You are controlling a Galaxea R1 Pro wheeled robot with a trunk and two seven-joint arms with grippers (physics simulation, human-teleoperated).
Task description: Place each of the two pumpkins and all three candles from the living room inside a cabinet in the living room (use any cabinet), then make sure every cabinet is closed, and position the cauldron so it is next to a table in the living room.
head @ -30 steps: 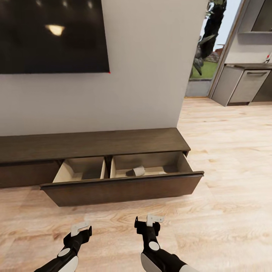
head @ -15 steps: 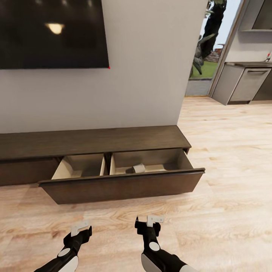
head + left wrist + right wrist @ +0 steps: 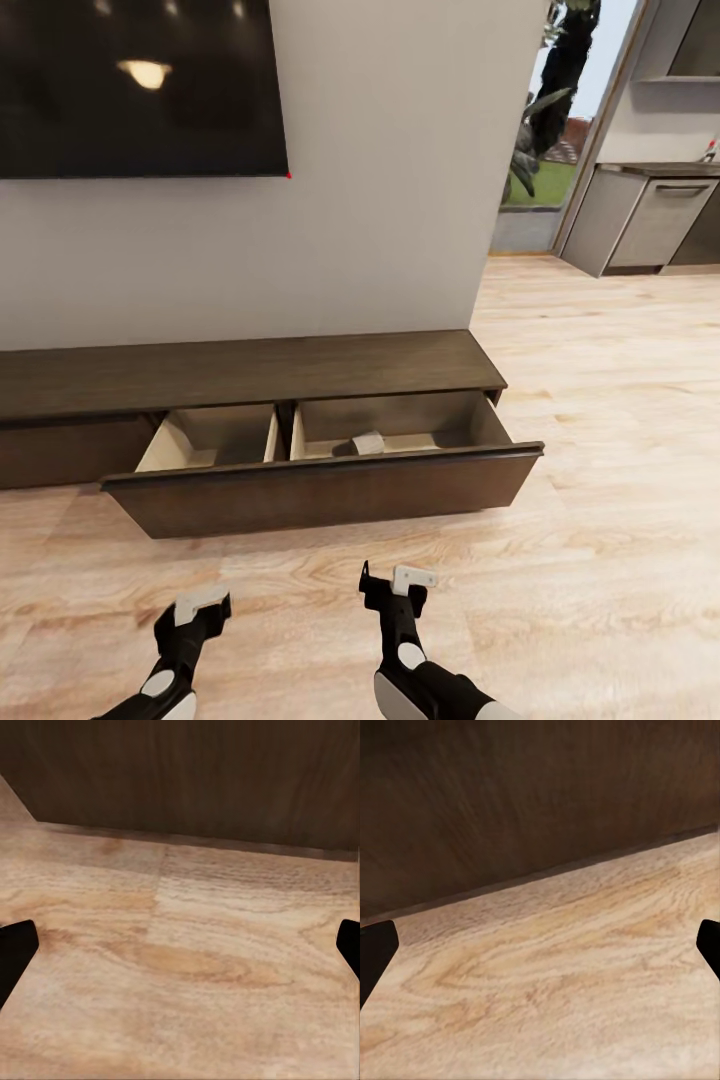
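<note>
L to R, head view: TV (image 3: 140,85) dark on the white wall, long low cabinet (image 3: 250,375) under it w/ its wide drawer (image 3: 320,495) pulled out. L compartment looked bare as far as could be seen; R compartment held one small pale cylinder (image 3: 368,443), prob. a candle, lying on its side near the front. No pumpkins or cauldron in sight. Vs 1 s ago the cabinet sat a touch higher in the picture, so the camera had shifted, not the unit. The left gripper (image 3: 190,612) had shifted a little to the left; the right gripper (image 3: 395,590) had barely moved. Both hung over the wood floor (image 3: 600,500), short of the drawer front, carrying nothing. Wrist views showed both sets of fingertips (image 3: 16,945) (image 3: 375,945) spread wide at the frame edges, only floor and dark drawer front between. Judgement: drop-off looked done; arms tucking for travel. Drawer not yet shut. Far R: grey kitchen cupboards (image 3: 650,225).
</note>
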